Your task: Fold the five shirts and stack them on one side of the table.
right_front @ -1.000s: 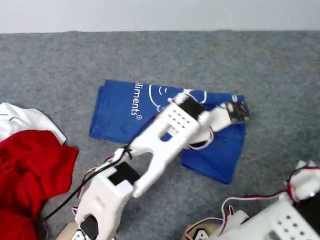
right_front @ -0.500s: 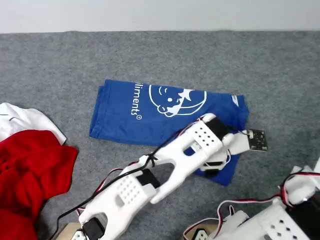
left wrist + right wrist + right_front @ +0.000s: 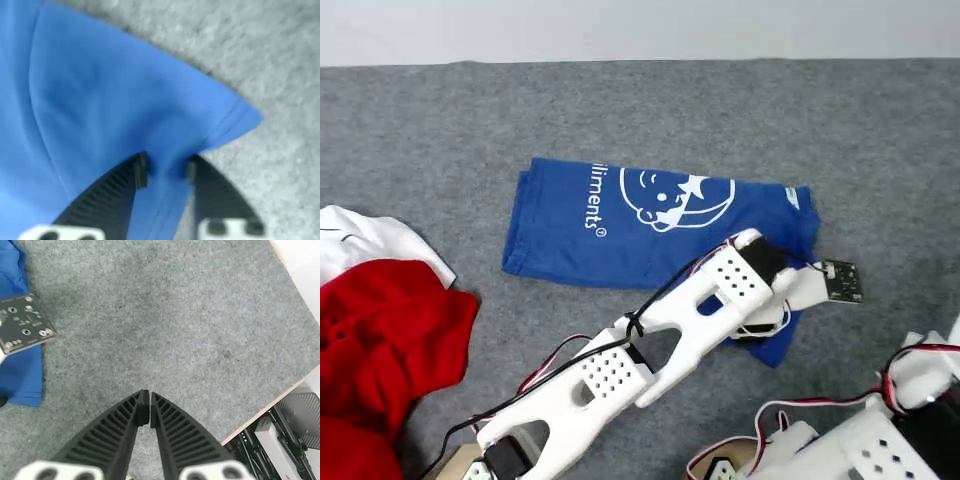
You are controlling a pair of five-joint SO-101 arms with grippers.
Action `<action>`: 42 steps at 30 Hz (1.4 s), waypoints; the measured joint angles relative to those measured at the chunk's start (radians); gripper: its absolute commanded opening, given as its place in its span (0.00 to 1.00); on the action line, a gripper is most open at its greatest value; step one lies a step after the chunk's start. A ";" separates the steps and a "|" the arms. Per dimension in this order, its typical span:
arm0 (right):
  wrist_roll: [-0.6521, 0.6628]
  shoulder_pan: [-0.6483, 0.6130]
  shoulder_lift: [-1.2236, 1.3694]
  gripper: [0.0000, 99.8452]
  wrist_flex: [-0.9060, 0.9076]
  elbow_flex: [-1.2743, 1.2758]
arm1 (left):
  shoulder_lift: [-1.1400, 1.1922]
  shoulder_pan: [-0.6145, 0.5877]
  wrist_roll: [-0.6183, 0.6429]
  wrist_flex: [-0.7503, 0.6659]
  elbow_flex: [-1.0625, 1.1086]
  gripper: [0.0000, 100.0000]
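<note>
The left gripper point(image 3: 164, 170) is closing on the near right corner of the blue printed cotton shirt point(image 3: 620, 225), whose long axis runs away to the left across the grey felt counter point(image 3: 720, 110). The right gripper point(image 3: 150, 407), closed on nothing, hangs well off to the shirt's right, so the left arm is the nearer.

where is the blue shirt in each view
High view: folded blue cotton shirt mid-table, one corner under the left arm.
Left wrist view: that corner between the tips of the left pincer.
Right wrist view: strip beside a small square circuit board.
Shared landmark: that board, high view too.
</note>
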 measured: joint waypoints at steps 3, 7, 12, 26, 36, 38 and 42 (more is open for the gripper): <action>0.000 0.000 -0.002 0.01 0.000 0.000 | 0.021 -0.003 -0.005 0.002 -0.058 0.00; 0.000 0.000 -0.002 0.01 0.000 0.000 | 0.029 -0.008 -0.002 0.000 -0.107 0.00; 0.000 0.000 -0.002 0.01 0.000 0.000 | 0.017 -0.029 0.002 0.000 -0.118 0.00; 0.000 0.000 -0.002 0.01 0.000 0.000 | 0.005 -0.184 0.003 -0.124 -0.124 0.00; 0.000 0.000 -0.002 0.01 0.000 0.000 | 0.005 -0.209 0.006 -0.226 -0.124 0.10; 0.000 0.000 -0.002 0.01 0.000 0.000 | 0.005 -0.219 0.015 -0.247 -0.124 0.14; 0.000 0.000 -0.002 0.01 0.000 0.000 | 0.005 -0.253 0.084 -0.311 -0.124 0.20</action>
